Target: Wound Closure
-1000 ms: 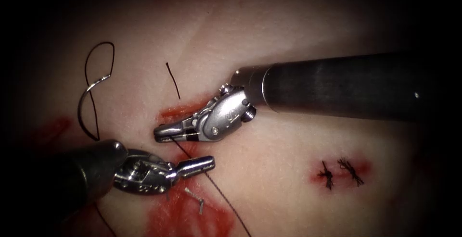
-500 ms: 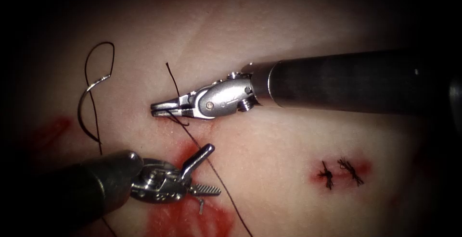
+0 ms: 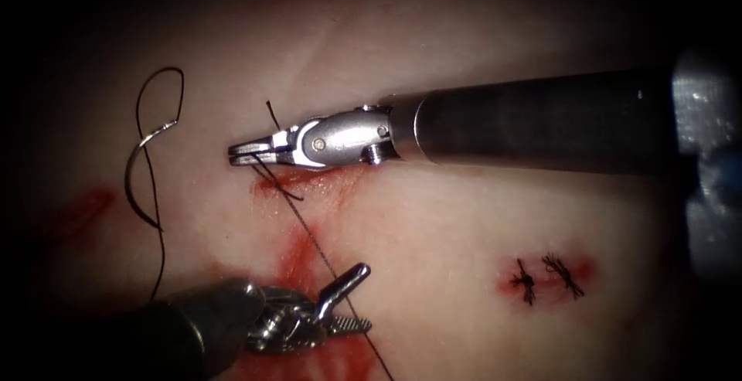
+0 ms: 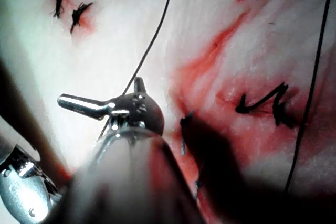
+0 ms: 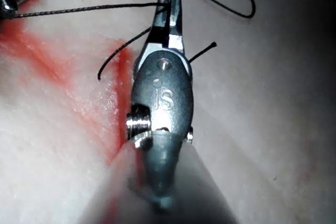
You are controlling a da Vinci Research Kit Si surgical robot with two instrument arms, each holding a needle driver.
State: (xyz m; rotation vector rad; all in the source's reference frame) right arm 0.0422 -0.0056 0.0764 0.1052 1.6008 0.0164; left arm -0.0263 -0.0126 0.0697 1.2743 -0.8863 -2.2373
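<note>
The right arm's silver needle driver (image 3: 241,151) has its jaws clenched on the thin dark thread (image 3: 309,230) above the red-stained cut (image 3: 297,257) in the pale pork tissue (image 3: 433,234). The left arm's tool (image 3: 352,300) hovers below with jaws spread, grasping nothing. The curved steel needle (image 3: 137,166) lies free on the tissue, well left of the cut. Two knotted black stitches (image 3: 545,277) sit to the right.

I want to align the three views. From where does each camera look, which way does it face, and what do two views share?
Endoscope view: above and in front of the tissue; shows right tool holding thread, left tool open, needle lying free.
Left wrist view: along left shaft at left tool; knots.
Right wrist view: along right shaft at right tool.
Shared: thread.
</note>
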